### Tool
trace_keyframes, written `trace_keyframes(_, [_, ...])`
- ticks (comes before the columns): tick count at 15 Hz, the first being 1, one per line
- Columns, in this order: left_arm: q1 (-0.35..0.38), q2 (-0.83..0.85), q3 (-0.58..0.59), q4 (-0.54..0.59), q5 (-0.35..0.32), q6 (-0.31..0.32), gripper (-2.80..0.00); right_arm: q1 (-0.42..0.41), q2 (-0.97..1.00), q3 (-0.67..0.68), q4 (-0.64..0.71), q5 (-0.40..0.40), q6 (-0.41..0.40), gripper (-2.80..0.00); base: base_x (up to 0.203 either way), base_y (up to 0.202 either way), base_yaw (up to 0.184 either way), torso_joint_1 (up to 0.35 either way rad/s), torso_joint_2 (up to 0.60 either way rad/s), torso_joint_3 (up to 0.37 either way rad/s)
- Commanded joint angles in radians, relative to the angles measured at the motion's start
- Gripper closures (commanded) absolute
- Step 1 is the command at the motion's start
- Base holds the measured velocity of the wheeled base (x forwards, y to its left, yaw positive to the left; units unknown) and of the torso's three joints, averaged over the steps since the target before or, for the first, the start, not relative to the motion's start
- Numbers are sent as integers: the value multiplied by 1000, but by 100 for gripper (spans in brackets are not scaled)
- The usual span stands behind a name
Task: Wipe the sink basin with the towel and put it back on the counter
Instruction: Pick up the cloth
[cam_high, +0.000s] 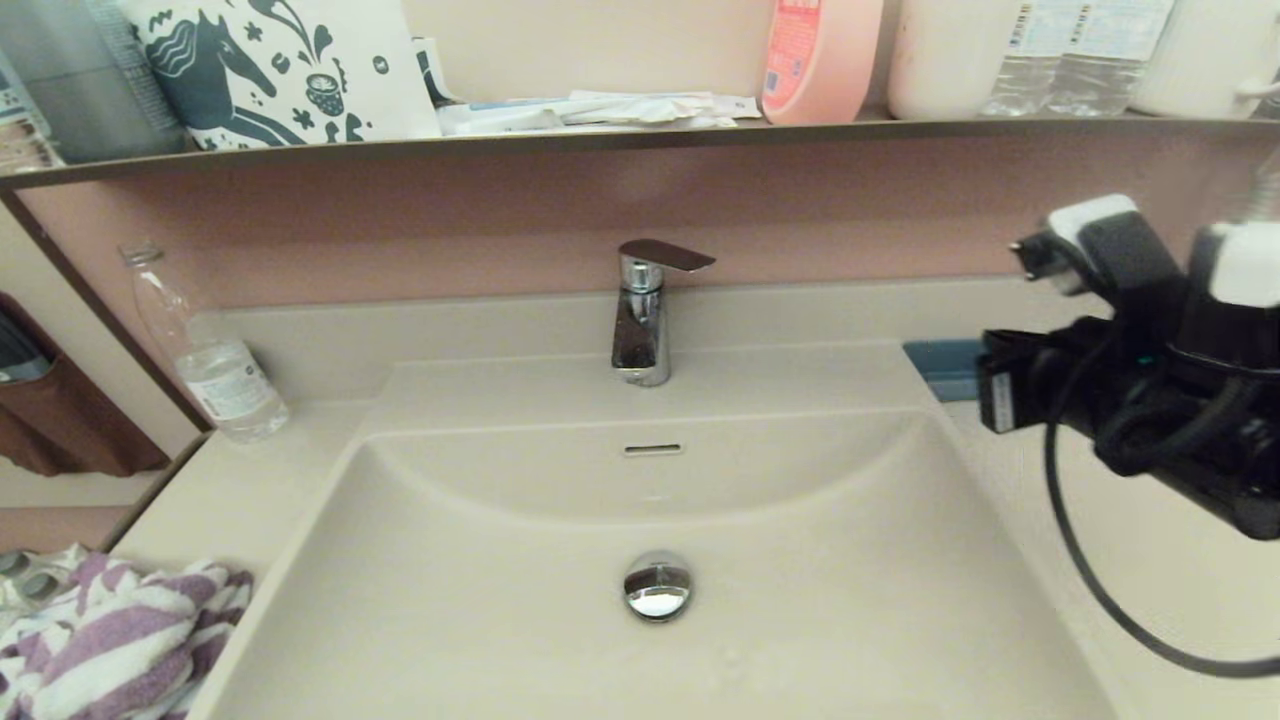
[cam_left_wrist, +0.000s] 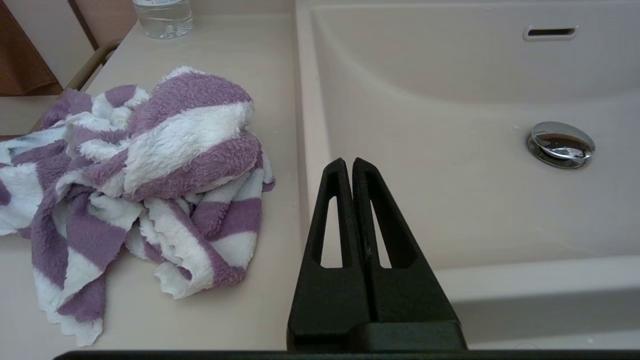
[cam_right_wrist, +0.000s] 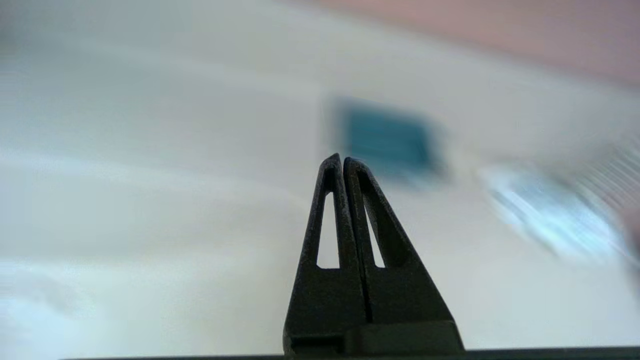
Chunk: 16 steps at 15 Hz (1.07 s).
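Note:
A crumpled purple-and-white striped towel (cam_high: 110, 640) (cam_left_wrist: 145, 170) lies on the counter (cam_high: 225, 480) (cam_left_wrist: 250, 55) left of the sink basin (cam_high: 800, 600) (cam_left_wrist: 450, 165). The basin has a chrome drain plug (cam_high: 657, 585) (cam_left_wrist: 561, 144), a slot overflow (cam_high: 652, 449) and a chrome tap (cam_high: 643, 310). My left gripper (cam_left_wrist: 348, 162) is shut and empty, hovering at the basin's left rim, just right of the towel; it is out of the head view. My right arm (cam_high: 1150, 370) hangs over the right counter, its gripper (cam_right_wrist: 340, 159) shut with nothing in it.
A clear water bottle (cam_high: 205, 350) stands on the left counter near the back ledge. A blue object (cam_high: 945, 365) (cam_right_wrist: 390, 137) lies on the right counter. The upper shelf (cam_high: 640, 135) carries a pink bottle (cam_high: 820, 55), a patterned bag (cam_high: 280, 65) and several containers.

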Motion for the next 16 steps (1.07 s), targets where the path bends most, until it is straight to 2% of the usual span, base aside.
trace_keyframes(1, [0,0,1,0,0,0,0,-115,-251,163,-2,-5,-5,0,0,0,0,0,0,0])
trace_keyframes(3, [0,0,1,0,0,0,0,-180,-414,252,31,-6,-6,0,0,0,0,0,0,0])
trace_keyframes(5, [0,0,0,1,0,-1,0,-227,-608,309,159,-8,-7,0,0,0,0,0,0,0])
trace_keyframes(10, [0,0,0,0,0,1,0,-364,-1079,340,733,-14,0,0,0,0,0,0,0,0])
trace_keyframes(12, [0,0,0,0,0,1,0,-392,-1186,363,884,-35,21,0,0,0,0,0,0,0])
trace_keyframes(14, [0,0,0,0,0,-1,0,-412,-1208,396,925,-148,98,0,0,0,0,0,0,0])
trace_keyframes(16, [0,0,0,1,0,1,0,-445,-1222,408,929,-165,165,0,0,0,0,0,0,0])
